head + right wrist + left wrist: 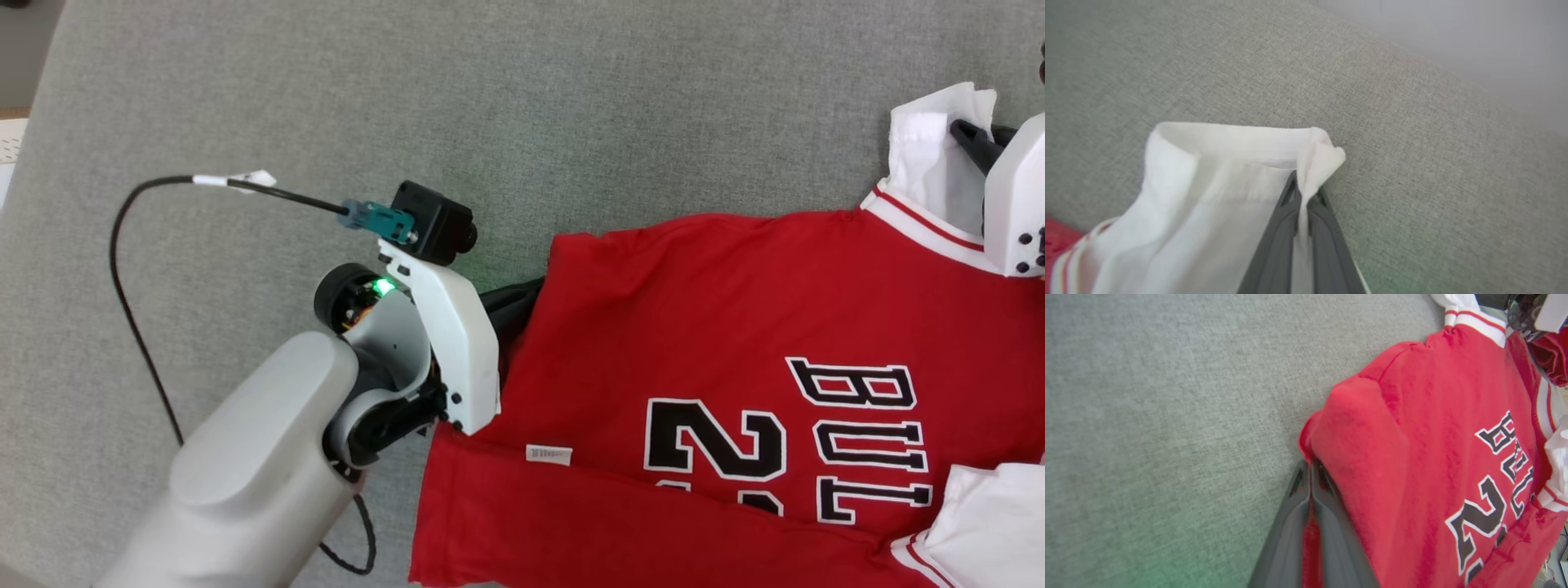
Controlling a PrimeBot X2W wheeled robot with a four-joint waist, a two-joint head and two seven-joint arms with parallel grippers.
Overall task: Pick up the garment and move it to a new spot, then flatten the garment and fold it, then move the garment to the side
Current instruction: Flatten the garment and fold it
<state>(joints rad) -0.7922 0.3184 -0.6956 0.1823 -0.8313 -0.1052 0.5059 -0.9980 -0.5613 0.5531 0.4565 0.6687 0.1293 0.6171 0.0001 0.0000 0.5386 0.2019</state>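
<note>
Left wrist view: left gripper jaws pinch garment at red hem. Farther, right gripper jaws clamp white sleeve edge. Garment mostly flat, near side folded in, on grey fabric surface. Judged: both grips made; rest of fold, side move remaining.

surface: grey woven fabric (evenly lit) | beyond its edge: pale blurred area

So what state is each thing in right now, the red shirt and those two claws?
Red jersey: spread printed side up on the grey surface, pinched at two spots.
Left gripper: shut on the jersey's red edge.
Right gripper: shut on the white sleeve.
Black cable: slack, looped over the surface.
</note>
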